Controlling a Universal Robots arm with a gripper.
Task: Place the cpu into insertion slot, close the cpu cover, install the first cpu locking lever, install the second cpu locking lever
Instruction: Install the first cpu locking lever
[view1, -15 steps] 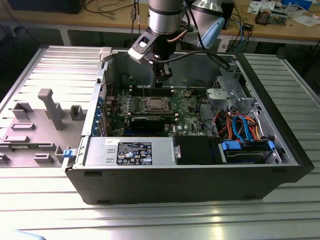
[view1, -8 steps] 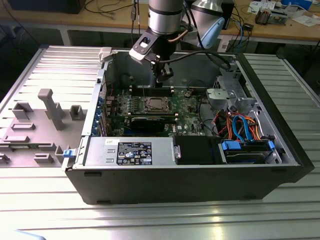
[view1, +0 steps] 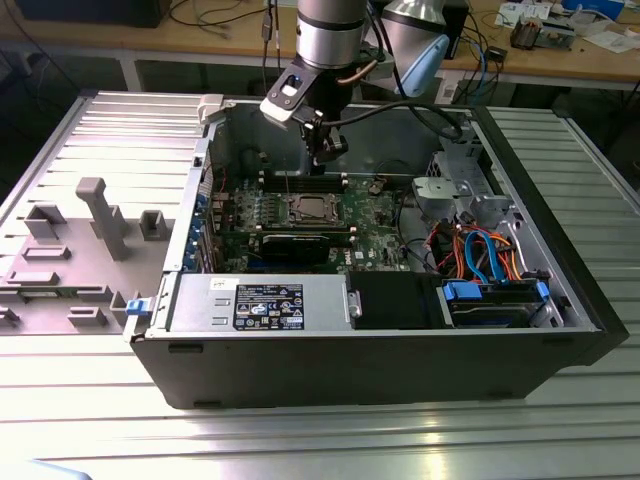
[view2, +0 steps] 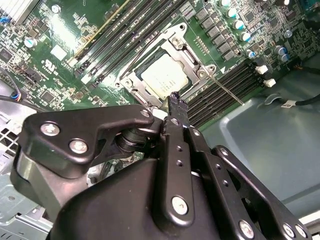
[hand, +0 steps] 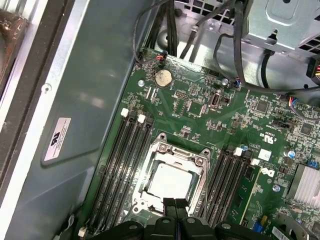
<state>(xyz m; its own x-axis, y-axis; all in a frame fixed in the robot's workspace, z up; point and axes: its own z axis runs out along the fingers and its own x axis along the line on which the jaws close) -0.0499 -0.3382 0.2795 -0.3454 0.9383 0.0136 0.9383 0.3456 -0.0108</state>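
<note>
Two of four steps look done, and two are left.

- **Case and board:** The computer case (view1: 350, 375) lies on its side with the open face up. The green circuit board (hand: 200, 125) is flat on its floor.
- **Gripper:** My gripper (hand: 174, 202) hangs above the board, over one edge of the socket. The fingers are pressed together tip to tip with nothing between them. As far as I can tell they touch nothing.
- **Slot:** The insertion slot (hand: 159, 146) sits mid-board between two banks of long black memory slots (hand: 127, 160).
- **Cover:** The cpu cover (hand: 202, 172) looks down flat over the slot, with its frame around the chip and the window centred.
- **Chip:** The cpu (hand: 170, 181) is seated in the slot and lies flat. Its silver top faces up out of the case. Its edges are square to the slot rim and parallel to the memory slots. It is square, so it has no real long axis. I can't tell which corner is the key corner.
- **Levers:** In the second wrist view a thin metal rod (view2: 226, 89) runs from a corner of the socket out across the memory slots. Its long axis is skewed off the socket edge and its free end points away from the slot. I judge that lever unlatched. I can't make out the other lever's state.

My read is that the chip is placed and the cover is closed, and both locking levers are left to do.
</note>
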